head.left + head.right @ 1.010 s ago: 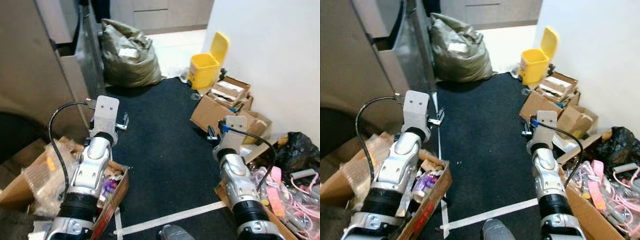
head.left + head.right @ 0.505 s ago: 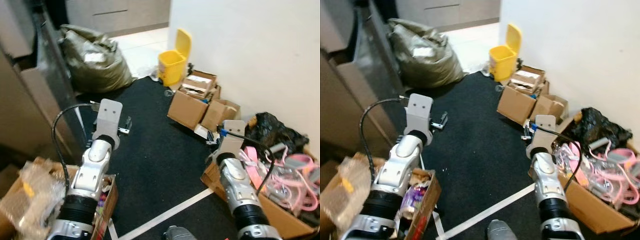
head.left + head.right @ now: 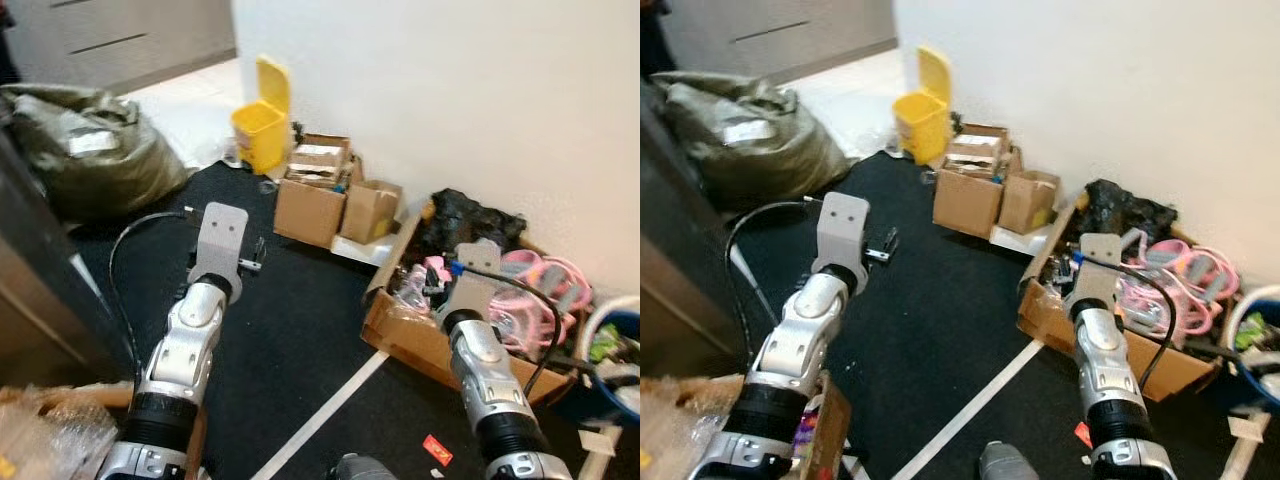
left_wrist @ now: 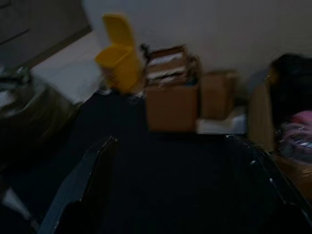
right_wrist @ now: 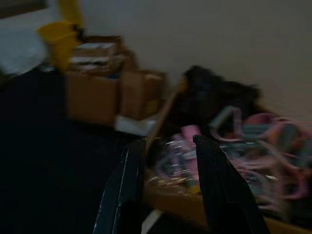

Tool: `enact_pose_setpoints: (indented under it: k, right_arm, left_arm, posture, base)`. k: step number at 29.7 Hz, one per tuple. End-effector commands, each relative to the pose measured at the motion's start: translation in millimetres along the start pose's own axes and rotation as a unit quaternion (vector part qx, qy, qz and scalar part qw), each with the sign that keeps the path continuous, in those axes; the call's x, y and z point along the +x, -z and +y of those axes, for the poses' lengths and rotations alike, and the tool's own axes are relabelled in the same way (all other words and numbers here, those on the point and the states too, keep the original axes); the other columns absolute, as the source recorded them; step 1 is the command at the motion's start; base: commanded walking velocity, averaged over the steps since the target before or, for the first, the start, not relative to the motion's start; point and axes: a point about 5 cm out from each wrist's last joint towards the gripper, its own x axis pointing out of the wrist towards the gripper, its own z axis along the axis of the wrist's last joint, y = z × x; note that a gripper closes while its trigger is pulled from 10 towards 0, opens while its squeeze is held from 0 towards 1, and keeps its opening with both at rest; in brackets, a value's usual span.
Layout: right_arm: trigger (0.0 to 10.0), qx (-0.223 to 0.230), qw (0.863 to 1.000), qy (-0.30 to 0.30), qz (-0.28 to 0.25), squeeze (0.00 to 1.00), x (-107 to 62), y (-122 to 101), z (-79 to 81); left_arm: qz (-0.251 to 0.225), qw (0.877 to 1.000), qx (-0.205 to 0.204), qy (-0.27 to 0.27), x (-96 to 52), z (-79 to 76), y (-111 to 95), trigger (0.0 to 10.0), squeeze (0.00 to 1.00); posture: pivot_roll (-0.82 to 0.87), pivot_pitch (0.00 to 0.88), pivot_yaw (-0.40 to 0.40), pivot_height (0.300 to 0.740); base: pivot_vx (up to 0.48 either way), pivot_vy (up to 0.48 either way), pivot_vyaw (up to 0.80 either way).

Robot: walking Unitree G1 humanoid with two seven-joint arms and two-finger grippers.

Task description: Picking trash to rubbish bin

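Swinging right since a second ago, the robot's head camera now takes in more of the white wall [image 3: 480, 90], while both arms keep their raised pose over the black carpet [image 3: 300, 330]. Its left gripper [image 4: 178, 190] has fingers spread wide and empty; its right gripper [image 5: 168, 185] is parted too, holding nothing, above an open cardboard box of pink cords and clutter [image 3: 520, 300]. Beyond stand two brown cardboard boxes [image 3: 335, 210], then the yellow plastic rubbish bin with raised lid [image 3: 260, 118] against the wall. A small red scrap [image 3: 436, 449] lies on the carpet near the right arm.
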Motion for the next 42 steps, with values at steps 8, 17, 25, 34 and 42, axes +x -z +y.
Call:
enact_pose_setpoints:
  k: [8, 17, 25, 34, 42]
  right_arm:
    - [10.0, 0.005, 1.000, 0.007, 0.015, 0.00, -3.8, 6.0, 3.3]
    - [10.0, 0.009, 1.000, 0.022, 0.018, 0.00, -5.5, 7.0, 0.4]
    - [10.0, 0.004, 0.999, 0.030, 0.017, 0.00, -6.8, 7.2, -4.0]
    - [10.0, 0.001, 0.999, 0.035, 0.019, 0.00, -8.0, 7.5, -5.8]
    - [10.0, 0.000, 0.999, 0.035, 0.017, 0.00, -6.2, 4.7, -5.5]
  left_arm:
    - [0.014, 1.000, 0.002, 0.002, -2.0, 0.1, 6.6, 10.0, 0.00]
    - [0.020, 1.000, -0.004, 0.005, 1.0, -2.4, 6.0, 10.0, 0.00]
    - [0.017, 1.000, -0.004, 0.009, 3.0, -3.6, 4.4, 10.0, 0.00]
    - [0.017, 1.000, -0.003, 0.005, 4.2, -4.1, 4.0, 10.0, 0.00]
    - [0.016, 1.000, -0.008, 0.000, 4.5, -4.8, 4.0, 10.0, 0.00]
  posture:
    - [-0.06, 0.000, 0.003, 0.740]
    - [-0.07, 0.000, 0.018, 0.740]
    - [-0.08, 0.000, 0.026, 0.740]
    - [-0.08, 0.000, 0.025, 0.740]
    - [-0.08, 0.000, 0.017, 0.740]
  base:
    - [0.000, 0.000, -0.80]
    - [0.000, 0.000, -0.80]
    - [0.000, 0.000, -0.80]
    - [0.000, 0.000, -0.80]
    - [0.000, 0.000, -0.80]
